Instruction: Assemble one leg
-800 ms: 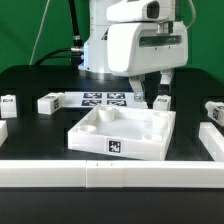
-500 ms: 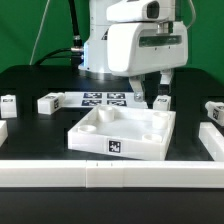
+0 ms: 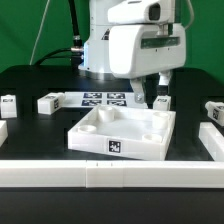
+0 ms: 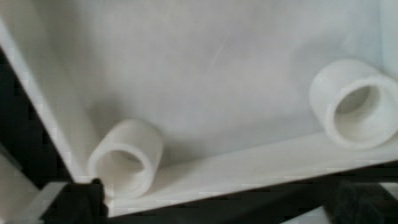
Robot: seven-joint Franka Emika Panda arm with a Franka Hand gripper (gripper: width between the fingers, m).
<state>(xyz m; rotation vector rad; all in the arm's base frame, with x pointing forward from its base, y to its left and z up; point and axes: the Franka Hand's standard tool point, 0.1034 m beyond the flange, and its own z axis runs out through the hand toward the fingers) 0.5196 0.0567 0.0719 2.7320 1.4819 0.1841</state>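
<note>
The large white square panel (image 3: 122,132) with a raised rim lies in the middle of the black table. My gripper (image 3: 151,97) hangs low over its far right corner, jaws apart with nothing between them. A small tagged white leg (image 3: 162,100) lies just behind the panel, partly hidden by my fingers. More legs lie at the exterior view's left (image 3: 48,102), far left (image 3: 9,103) and far right (image 3: 213,109). The wrist view shows the panel's inside (image 4: 196,90) close up with two round sockets (image 4: 128,155) (image 4: 356,105). My gripper (image 4: 214,208) hovers above the panel's rim.
The marker board (image 3: 104,99) lies behind the panel. A long white rail (image 3: 110,175) runs along the table's front edge. White bars lie at the exterior view's right (image 3: 212,140) and left (image 3: 3,130). The arm's bulky white body (image 3: 135,40) hangs above the panel.
</note>
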